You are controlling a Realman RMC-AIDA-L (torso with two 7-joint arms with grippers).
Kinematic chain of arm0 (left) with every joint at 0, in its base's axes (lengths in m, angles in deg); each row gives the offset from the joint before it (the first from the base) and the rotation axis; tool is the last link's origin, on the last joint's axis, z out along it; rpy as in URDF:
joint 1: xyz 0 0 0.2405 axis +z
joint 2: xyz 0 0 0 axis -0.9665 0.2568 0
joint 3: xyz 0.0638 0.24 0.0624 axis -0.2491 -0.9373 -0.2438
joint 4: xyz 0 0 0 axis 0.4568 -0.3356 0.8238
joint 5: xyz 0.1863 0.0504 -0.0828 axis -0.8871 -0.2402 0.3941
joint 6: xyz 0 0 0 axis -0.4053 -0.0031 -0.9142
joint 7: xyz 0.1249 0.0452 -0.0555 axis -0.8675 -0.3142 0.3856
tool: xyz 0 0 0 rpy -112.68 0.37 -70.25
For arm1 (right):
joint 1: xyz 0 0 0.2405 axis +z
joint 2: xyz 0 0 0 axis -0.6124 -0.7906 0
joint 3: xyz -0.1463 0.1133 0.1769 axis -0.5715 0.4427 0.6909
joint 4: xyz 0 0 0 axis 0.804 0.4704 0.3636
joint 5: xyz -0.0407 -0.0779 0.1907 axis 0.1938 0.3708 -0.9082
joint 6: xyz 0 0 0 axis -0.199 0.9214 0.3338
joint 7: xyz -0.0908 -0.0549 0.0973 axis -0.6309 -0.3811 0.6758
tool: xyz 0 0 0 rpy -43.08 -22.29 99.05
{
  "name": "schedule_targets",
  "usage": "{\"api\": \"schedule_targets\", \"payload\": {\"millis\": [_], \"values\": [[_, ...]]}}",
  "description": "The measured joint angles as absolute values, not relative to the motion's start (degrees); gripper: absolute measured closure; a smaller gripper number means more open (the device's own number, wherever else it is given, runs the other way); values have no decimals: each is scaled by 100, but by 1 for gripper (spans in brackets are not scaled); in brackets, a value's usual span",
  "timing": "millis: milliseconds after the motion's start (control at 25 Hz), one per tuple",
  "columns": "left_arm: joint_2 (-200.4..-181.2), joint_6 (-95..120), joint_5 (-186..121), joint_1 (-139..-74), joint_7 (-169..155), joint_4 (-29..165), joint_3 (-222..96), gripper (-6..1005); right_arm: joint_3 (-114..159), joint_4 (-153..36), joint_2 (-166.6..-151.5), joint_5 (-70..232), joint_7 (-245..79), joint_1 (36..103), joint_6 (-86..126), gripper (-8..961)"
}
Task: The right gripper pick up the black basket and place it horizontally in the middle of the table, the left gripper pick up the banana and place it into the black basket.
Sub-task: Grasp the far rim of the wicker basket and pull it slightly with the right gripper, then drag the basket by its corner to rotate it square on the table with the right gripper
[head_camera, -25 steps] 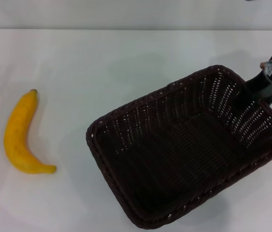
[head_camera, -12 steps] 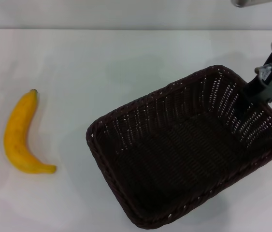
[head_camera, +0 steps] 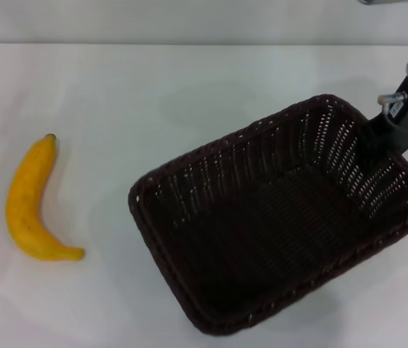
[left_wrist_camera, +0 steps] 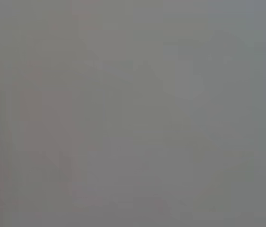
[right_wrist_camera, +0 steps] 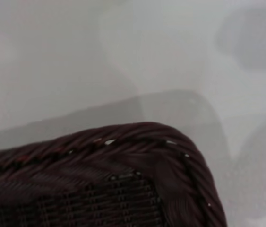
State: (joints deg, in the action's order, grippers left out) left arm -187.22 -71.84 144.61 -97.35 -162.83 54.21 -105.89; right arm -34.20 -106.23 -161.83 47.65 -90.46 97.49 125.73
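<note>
Right tool (head_camera: 372, 139) clamped on far-right rim of black basket (head_camera: 276, 225), basket skewed on white desk (head_camera: 153, 87), right of centre. Advice: swing level, slide centreward, lower flat before release. Banana (head_camera: 31, 199) waits far left. Left tool unseen.

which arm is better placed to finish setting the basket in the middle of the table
Right. Its end effector is already at the basket's far right rim, with the basket lying skewed toward the right side of the table. The left end effector shows in no view; the banana lies untouched at left.
</note>
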Motion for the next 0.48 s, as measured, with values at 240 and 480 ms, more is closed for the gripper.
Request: {"api": "schedule_targets", "payload": {"millis": [240, 480], "values": [[-18705, -7174, 14472, -9746, -16280, 5421, -10488, 123, -3406, -11294, -16172, 4782, -8140, 9352, 12701, 797], [-18680, -7148, 14476, -9773, -16304, 5422, -10484, 124, -3607, -11948, -16203, 4758, -7532, 8967, 12967, 807]]}}
